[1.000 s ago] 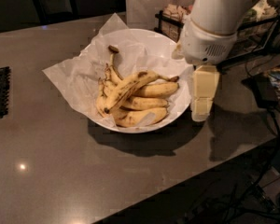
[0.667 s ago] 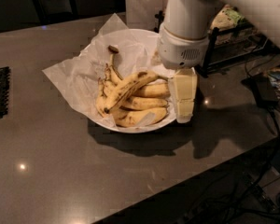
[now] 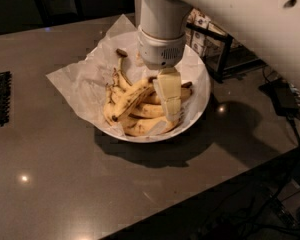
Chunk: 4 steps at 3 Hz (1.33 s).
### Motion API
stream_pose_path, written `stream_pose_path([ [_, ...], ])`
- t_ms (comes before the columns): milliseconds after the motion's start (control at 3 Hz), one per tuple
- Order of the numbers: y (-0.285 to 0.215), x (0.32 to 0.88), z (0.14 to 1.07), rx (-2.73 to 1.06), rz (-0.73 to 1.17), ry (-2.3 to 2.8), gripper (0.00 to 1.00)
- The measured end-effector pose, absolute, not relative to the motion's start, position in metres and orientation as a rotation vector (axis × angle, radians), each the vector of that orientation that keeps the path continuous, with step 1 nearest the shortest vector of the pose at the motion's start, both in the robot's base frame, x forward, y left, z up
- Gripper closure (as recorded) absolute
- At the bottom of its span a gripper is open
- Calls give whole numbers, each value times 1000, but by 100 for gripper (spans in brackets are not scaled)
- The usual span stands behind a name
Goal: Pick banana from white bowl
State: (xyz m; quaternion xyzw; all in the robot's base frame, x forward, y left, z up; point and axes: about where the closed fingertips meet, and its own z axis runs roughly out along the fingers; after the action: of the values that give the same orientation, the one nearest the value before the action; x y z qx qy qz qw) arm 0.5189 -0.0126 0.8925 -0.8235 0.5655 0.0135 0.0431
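Hovering low in the bowl (image 3: 203, 100), the gripper (image 3: 169, 103) sits beside the banana (image 3: 134, 100), over the bunch (image 3: 142, 127); closing here could grab the wrong fruit. Jaw state: cannot tell.

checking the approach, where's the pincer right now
In the camera view the pincer hangs over the right half of the white bowl, low among the bananas.

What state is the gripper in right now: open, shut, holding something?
Gripper: low over the bananas in the white bowl; whether it is open or closed cannot be told, but it is holding nothing.
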Motion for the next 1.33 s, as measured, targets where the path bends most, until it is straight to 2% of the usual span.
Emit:
stream_pose_path([
  [333,-6,542,890,-2522,40,1724,0],
  [667,-26,555,868,-2495,111,1814,0],
  [1333,-12,558,868,-2493,74,1782,0],
])
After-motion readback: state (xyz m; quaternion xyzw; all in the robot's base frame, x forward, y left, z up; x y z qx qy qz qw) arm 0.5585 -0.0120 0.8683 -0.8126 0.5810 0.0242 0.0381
